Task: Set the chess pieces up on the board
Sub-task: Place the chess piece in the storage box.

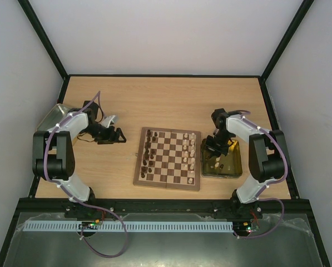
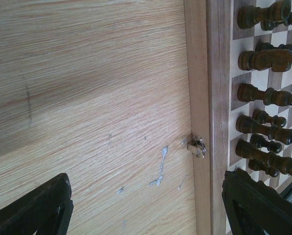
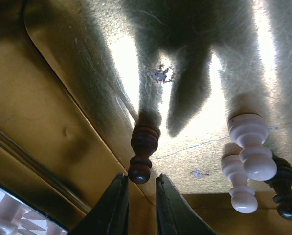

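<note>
My right gripper (image 3: 140, 192), fingers narrowly apart on nothing, hangs inside the yellowish metal tray (image 3: 43, 103), with the small dark-brown wooden pawn (image 3: 144, 147) standing upright directly beyond my fingertips.

Top view: soft, even overhead light, white walls bright, tabletop (image 1: 171, 94) flat-lit with faint shadows under the arms. Low detail, so chess pieces (image 1: 149, 150) on the board (image 1: 168, 158) are small blobs. Left wrist view: bright, wood grain crisp mid-frame, dim band lower left, left claw (image 2: 146, 186) dark and soft at the bottom corners. Right wrist view: hard glare on the yellowish tray (image 3: 48, 98) upper centre. Fuzzy shadows run towards the top, pale pieces (image 3: 251, 142) keep their shading, and right claw (image 3: 141, 178) is blurred.
</note>
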Motion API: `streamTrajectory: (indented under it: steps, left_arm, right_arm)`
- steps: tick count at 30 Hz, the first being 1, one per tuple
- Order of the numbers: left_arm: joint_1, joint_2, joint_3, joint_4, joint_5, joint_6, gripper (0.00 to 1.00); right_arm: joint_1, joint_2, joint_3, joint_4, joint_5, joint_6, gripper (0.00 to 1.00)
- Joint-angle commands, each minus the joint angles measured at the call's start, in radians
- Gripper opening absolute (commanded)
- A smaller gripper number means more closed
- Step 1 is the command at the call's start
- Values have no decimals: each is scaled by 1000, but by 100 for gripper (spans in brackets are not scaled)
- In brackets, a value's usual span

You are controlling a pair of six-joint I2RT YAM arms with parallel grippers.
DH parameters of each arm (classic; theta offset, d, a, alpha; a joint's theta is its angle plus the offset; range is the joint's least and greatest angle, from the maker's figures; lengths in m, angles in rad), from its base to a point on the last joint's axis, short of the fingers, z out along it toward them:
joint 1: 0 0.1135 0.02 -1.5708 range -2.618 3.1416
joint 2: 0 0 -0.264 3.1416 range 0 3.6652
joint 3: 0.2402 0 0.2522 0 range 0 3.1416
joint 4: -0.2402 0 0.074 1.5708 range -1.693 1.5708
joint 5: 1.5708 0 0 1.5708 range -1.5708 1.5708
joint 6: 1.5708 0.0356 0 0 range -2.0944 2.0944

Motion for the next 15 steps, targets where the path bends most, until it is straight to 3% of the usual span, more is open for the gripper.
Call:
streamTrajectory:
  steps: [1,11,15]
  left_arm:
    - [0,8,23,-25,23,18,84]
    - [0,2,18,-24,18,16,84]
    - [0,3,18,-24,17,15,84]
  right_arm:
    - [-10,5,20,-12,21,2,15]
    - [-28,-2,49,-23,64,3,5]
    - [-29,-5,82,-43,110,-3,11]
